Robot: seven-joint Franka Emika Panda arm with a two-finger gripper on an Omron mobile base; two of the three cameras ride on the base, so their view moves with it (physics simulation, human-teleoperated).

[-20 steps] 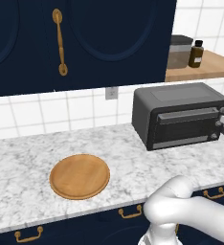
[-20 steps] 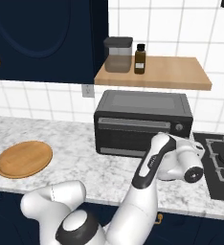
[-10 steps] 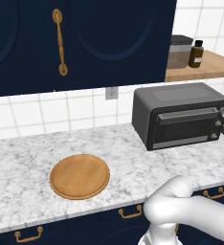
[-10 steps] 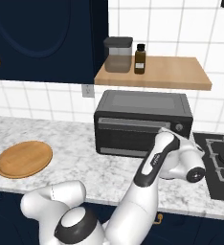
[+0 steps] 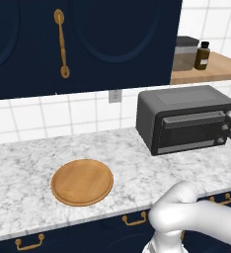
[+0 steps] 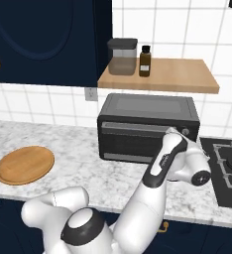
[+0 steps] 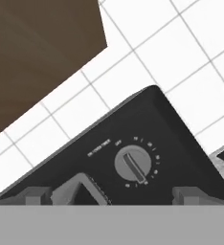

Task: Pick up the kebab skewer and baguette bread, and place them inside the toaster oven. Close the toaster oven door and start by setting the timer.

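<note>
Slightly nearer than before, the gripper [image 7: 112, 194], fingertips spread apart, faces the toaster oven [image 5: 186, 118] timer knob [image 7: 133, 164] low-centre.

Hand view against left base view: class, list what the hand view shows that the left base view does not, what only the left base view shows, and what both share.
Hand view alone: the round grey timer knob with tick marks around it and the gripper just below it.

Left base view alone: the round wooden board on the white marble counter, the navy cabinets, and the closed toaster oven door.

Shared: the dark grey boxy toaster oven, the wooden shelf and white wall tiles.
</note>
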